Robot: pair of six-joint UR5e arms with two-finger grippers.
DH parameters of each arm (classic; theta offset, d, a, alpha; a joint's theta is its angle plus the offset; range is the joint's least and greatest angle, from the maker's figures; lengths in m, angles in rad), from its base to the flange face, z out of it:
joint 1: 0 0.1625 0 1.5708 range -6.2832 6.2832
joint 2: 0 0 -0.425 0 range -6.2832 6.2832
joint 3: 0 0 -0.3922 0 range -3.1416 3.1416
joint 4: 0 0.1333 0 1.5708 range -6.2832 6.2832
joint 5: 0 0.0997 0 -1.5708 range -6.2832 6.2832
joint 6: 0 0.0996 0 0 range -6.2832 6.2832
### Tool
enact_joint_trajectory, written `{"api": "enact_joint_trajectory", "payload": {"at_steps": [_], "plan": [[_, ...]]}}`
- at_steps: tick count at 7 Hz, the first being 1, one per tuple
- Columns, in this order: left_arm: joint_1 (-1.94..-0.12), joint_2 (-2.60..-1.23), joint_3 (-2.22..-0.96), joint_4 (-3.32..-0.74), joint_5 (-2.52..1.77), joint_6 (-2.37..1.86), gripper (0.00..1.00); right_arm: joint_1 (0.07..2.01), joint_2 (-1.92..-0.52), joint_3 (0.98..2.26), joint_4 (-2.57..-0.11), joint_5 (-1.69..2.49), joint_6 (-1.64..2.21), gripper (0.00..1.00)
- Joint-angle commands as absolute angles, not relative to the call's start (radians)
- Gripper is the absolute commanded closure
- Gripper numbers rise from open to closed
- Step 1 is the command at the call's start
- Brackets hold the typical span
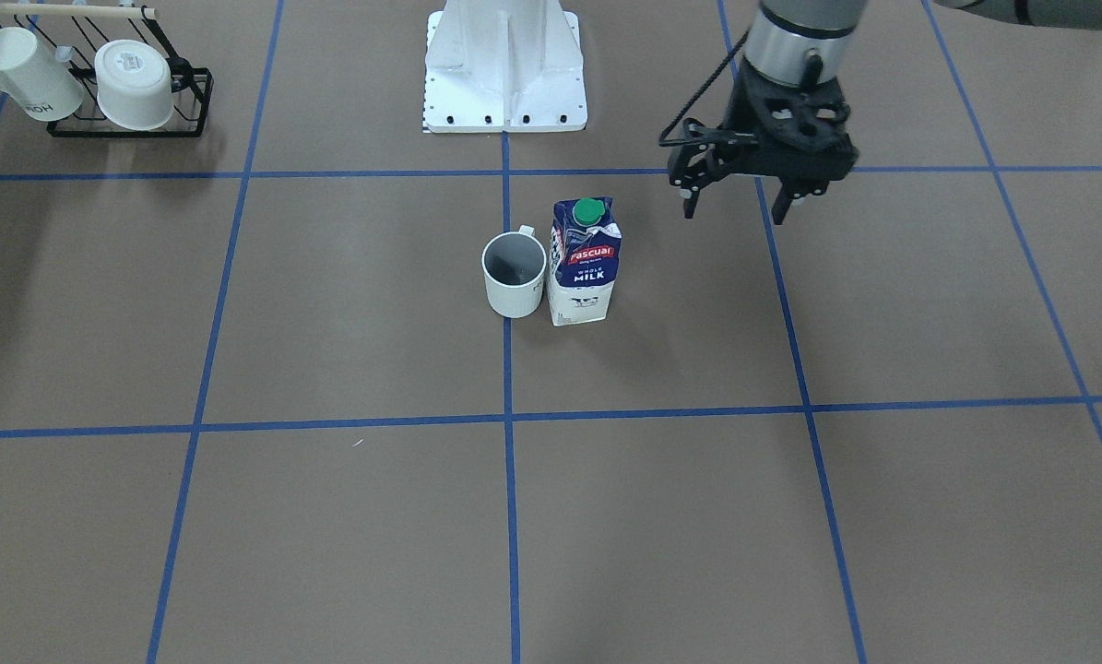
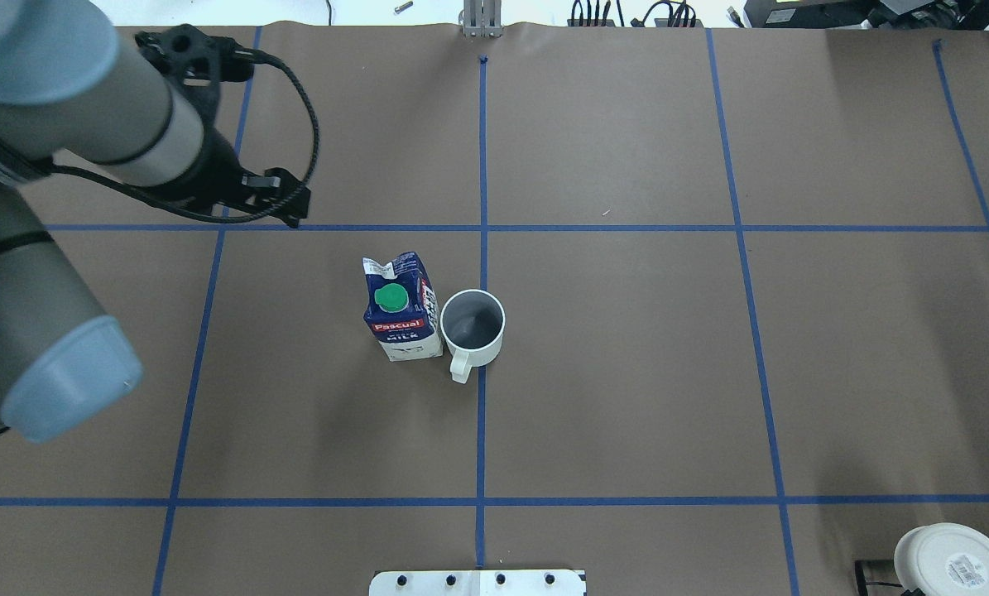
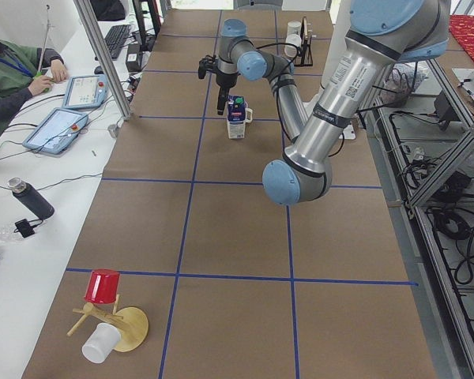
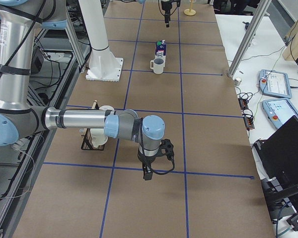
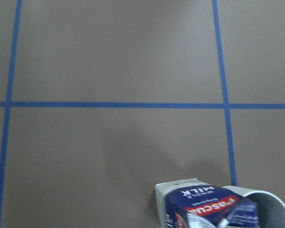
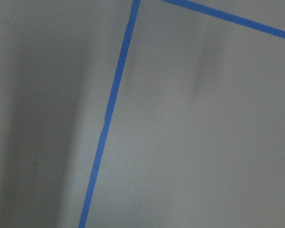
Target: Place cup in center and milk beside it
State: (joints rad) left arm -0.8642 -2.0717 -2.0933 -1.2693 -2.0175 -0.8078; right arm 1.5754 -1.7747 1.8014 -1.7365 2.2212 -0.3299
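Standing at center [image 1: 508, 360]: cup [image 1: 515, 275], upright on desk [image 1: 329, 323]; milk [image 1: 585, 263] just beside it.
Left pincer [image 1: 735, 205]: spread wide, empty, hovering apart from milk.
Right pincer [image 4: 146, 172]: you cannot tell its opening.
Risk: your low left-arm sweep could topple milk.

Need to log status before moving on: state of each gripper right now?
Left gripper: open, empty, clear of the milk carton.
Right gripper: cannot tell; it shows only in the right side view.
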Motion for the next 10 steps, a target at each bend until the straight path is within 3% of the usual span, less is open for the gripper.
{"api": "enact_joint_trajectory", "payload": {"at_steps": [1,3,4,7,10], "plan": [[-1.12,-1.871,-2.076,-1.273,-2.149,-0.358,0.01,1.575,-1.775,1.784,-1.736,2.221,-0.33,0.0],[-1.404,-1.702,-1.963,-1.29,-2.273,0.108,0.01,1.575,-1.775,1.755,-1.691,2.223,-0.33,0.0],[-1.521,-1.692,-1.86,-1.29,-2.273,0.311,0.01,1.575,-1.775,1.72,-1.637,2.226,-0.33,0.0],[-1.667,-1.6,-1.581,-1.449,-2.267,0.359,0.01,1.577,-1.781,1.678,-1.597,2.227,-0.33,0.0],[-1.675,-1.533,-1.635,-1.462,-2.263,0.327,0.01,1.612,-1.769,1.731,-1.618,2.232,-0.322,0.0]]}}
